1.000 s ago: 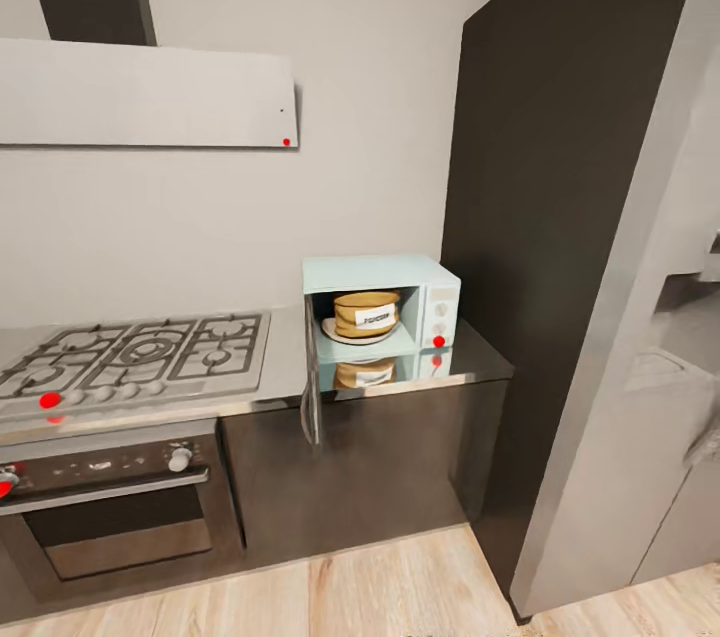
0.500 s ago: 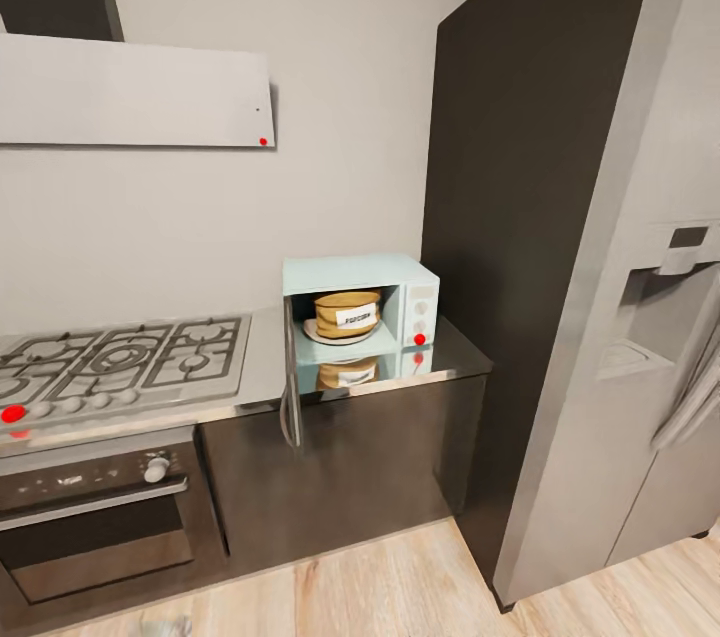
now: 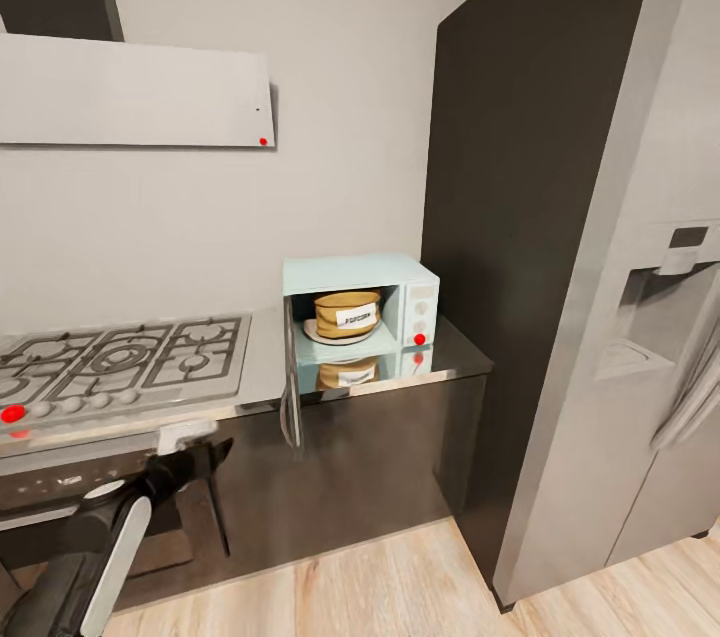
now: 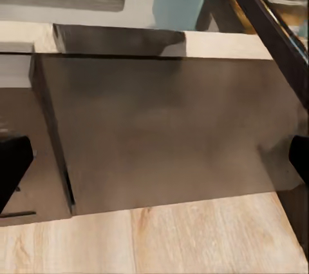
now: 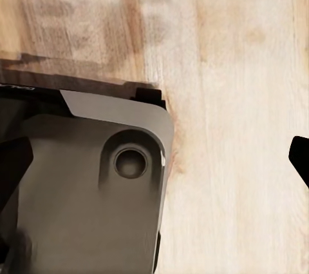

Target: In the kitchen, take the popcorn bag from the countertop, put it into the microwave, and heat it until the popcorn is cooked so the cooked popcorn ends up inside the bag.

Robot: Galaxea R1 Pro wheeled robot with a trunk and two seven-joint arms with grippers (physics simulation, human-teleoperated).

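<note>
One small squat orange-brown popcorn bag [image 3: 347, 314] with a white label sits inside the small boxy pale blue microwave [image 3: 361, 308]. The bag rests on a white plate [image 3: 338, 335] in there. The microwave's dark-framed glass door [image 3: 291, 383] hangs wide open, swung out past the front edge of the worktop. Two knobs and a round red light are on the microwave's side panel.

The microwave stands on the long shiny grey countertop [image 3: 455, 349], at its right end, close to a tall dark wall panel [image 3: 520, 247]. The shiny top shows a mirror picture of the bag and the microwave. Dark cabinet fronts [image 3: 350, 462] are below it.

Left of the microwave is a steel gas stove top [image 3: 120, 362] with a built-in oven [image 3: 90, 517] under it. A big grey fridge [image 3: 640, 337] stands at the far right. The floor is light wood [image 3: 400, 587].

The left gripper [image 3: 190, 457] is raised in front of the oven, low down and well apart from the microwave door. In the left wrist view its two black fingertips [image 4: 13, 164] sit far apart, so it is wide and holds nothing. That view looks at the dark cabinet front and the edge of the open door.

The right wrist view looks down at the wood floor and a grey part of the robot [image 5: 90, 190]. The right gripper's dark fingertips [image 5: 300, 158] are at the two sides, spread wide, with nothing between them.
</note>
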